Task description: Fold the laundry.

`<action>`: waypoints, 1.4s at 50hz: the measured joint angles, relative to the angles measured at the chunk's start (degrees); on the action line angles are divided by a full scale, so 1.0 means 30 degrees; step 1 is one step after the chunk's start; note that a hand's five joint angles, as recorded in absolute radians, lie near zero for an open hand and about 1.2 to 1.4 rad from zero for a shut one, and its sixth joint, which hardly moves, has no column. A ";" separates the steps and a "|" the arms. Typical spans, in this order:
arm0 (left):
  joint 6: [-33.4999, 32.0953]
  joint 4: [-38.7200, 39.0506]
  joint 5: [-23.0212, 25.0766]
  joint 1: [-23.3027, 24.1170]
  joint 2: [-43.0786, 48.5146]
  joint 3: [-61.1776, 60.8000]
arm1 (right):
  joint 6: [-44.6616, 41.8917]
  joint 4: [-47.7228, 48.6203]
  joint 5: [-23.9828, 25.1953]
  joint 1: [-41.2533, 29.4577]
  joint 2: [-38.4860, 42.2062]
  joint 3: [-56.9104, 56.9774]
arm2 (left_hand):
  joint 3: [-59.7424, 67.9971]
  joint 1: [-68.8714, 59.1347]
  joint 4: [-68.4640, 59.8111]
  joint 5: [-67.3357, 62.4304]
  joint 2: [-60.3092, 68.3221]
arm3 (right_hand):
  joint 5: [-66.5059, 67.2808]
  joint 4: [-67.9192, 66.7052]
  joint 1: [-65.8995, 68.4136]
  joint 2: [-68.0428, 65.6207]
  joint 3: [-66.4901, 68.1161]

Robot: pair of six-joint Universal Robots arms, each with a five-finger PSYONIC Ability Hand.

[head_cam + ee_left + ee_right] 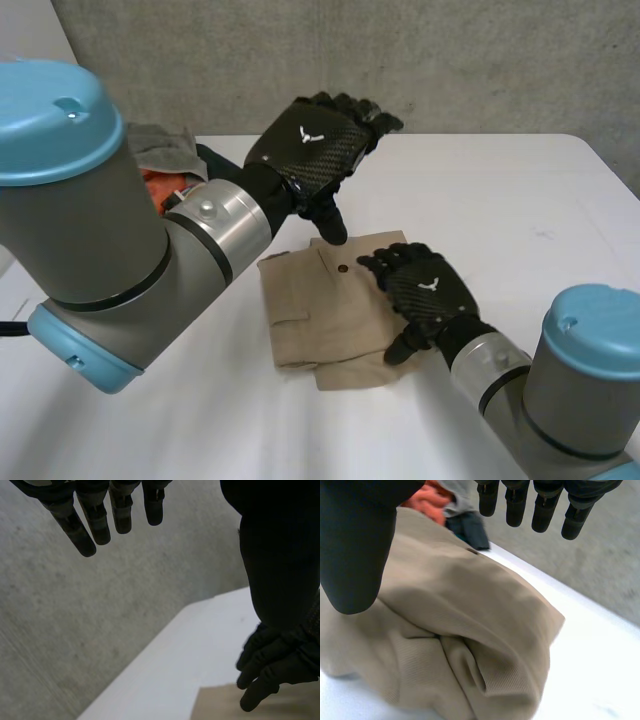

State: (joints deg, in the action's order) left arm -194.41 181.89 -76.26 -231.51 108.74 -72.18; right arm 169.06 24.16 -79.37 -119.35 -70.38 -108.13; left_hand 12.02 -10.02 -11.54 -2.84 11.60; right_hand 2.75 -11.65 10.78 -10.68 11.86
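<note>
Two loose-fingered hands: right hand [425,290] seemingly on folded tan garment [320,310], left hand [310,150] above.

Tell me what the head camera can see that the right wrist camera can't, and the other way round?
The head view adds: the open left hand raised above the white table, the left arm and right arm, and the whole folded outline of the tan trousers. The right wrist view adds: the cloth's fine ribs and a bunched fold close up. Both share: the trousers, the open right hand on their right side, the table, and the pile of laundry in orange, grey and dark blue beyond.
</note>
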 measured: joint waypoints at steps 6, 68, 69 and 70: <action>0.0253 0.1104 -0.0011 0.0029 -0.0478 -0.0436 | 0.2694 -0.1341 -0.1263 0.0410 0.0201 0.0688 | 0.0000 0.0000 0.0000 0.0000 0.0000 | 0.0000 0.0000 0.0002 0.0000 0.0000; 0.0257 0.1383 -0.0014 -0.0928 0.0421 0.0021 | 0.5695 -0.8083 -0.8512 1.0019 1.9664 3.3633 | 0.0000 0.0000 0.0000 0.0000 0.0000 | 1.7217 -1.8932 1.6721 -1.8609 1.8612; 0.0254 0.1370 -0.0020 -0.0933 0.0513 0.0049 | 0.5699 -0.7848 -0.8593 1.0270 1.9729 3.3630 | 0.0000 0.0000 0.0000 0.0000 0.0000 | 1.7217 -1.8932 1.6721 -1.8609 1.8612; 0.0250 0.1355 -0.0026 -0.0935 0.0579 0.0067 | 0.5700 -0.7696 -0.8666 1.0436 1.9763 3.3617 | 0.0000 0.0000 0.0000 0.0000 0.0000 | 1.7217 -1.8932 1.6721 -1.8609 1.8612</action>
State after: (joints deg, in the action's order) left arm -193.66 185.96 -76.34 -234.31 110.47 -71.98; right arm 186.17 1.07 -105.37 -88.04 -11.09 -7.28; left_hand 12.02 -10.02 -11.54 -2.84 11.60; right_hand 54.40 -68.44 60.94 -66.51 67.70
